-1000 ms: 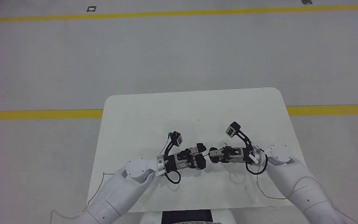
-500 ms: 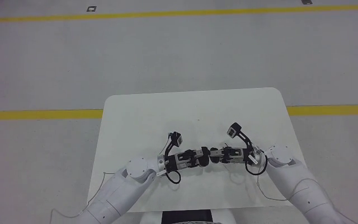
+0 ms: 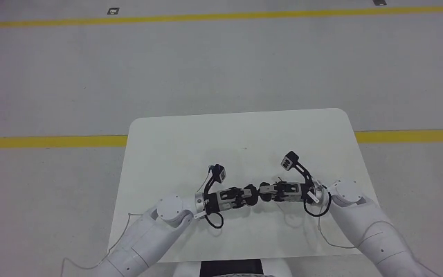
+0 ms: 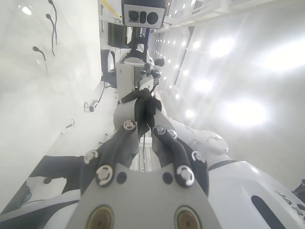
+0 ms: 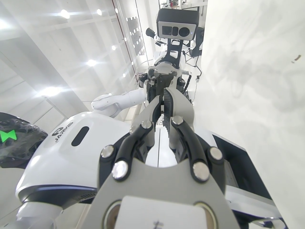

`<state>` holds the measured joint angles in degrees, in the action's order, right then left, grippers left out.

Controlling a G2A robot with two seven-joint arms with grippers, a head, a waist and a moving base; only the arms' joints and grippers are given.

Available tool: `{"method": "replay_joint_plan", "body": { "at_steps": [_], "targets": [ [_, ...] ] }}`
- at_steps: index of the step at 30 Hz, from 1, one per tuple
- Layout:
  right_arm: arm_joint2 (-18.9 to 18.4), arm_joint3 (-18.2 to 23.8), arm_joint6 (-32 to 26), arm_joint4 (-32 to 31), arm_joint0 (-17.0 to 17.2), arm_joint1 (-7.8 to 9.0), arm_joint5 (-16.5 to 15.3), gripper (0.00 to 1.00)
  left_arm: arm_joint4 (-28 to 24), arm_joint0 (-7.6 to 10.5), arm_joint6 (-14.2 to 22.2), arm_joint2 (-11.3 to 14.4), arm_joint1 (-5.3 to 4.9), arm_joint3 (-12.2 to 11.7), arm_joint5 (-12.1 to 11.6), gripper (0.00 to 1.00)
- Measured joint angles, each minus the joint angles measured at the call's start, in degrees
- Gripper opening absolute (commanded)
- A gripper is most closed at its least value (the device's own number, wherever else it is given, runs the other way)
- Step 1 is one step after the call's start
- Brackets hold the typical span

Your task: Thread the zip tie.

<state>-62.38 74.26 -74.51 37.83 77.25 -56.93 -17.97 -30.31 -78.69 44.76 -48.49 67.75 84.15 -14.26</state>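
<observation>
Gleaming table under left pincer; grey floor

Tight at the centre, roomier toward the far edge.

Black-fingered left gripper and right gripper tip to tip above the near middle of the white round-cornered table, with hardly a gap to pass between. White forearms stretched in from either side along the near strip, barring any crossing there, with black stalk-mounted wrist cameras standing out from them on the far side. Broad stretch of tabletop open beyond the arms and out toward both side edges. Three thin black zip ties lying flat on the table, well below the grippers.
</observation>
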Motion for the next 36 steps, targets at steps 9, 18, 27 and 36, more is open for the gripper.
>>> {"method": "replay_joint_plan", "body": {
  "at_steps": [9,18,27,36],
  "targets": [
    [-0.19,-0.01,-0.07,-0.02,0.10,-0.11,-0.10,0.00,-0.19,0.11,-0.06,0.28,-0.21,-0.05,0.09,0.12],
    [-0.38,0.09,-0.35,-0.12,0.25,-0.19,-0.17,0.00,-0.32,0.24,-0.25,0.58,-0.39,-0.16,0.08,0.11],
    [-0.55,0.63,-0.63,-0.67,0.36,-0.21,0.12,0.00,-0.36,0.32,-0.72,0.87,-0.54,-0.21,0.03,0.12],
    [-0.43,0.84,-0.66,-1.42,0.29,-0.28,0.53,0.00,-0.41,0.48,-1.32,1.17,-0.65,-0.25,-0.19,0.08]
  ]
}}
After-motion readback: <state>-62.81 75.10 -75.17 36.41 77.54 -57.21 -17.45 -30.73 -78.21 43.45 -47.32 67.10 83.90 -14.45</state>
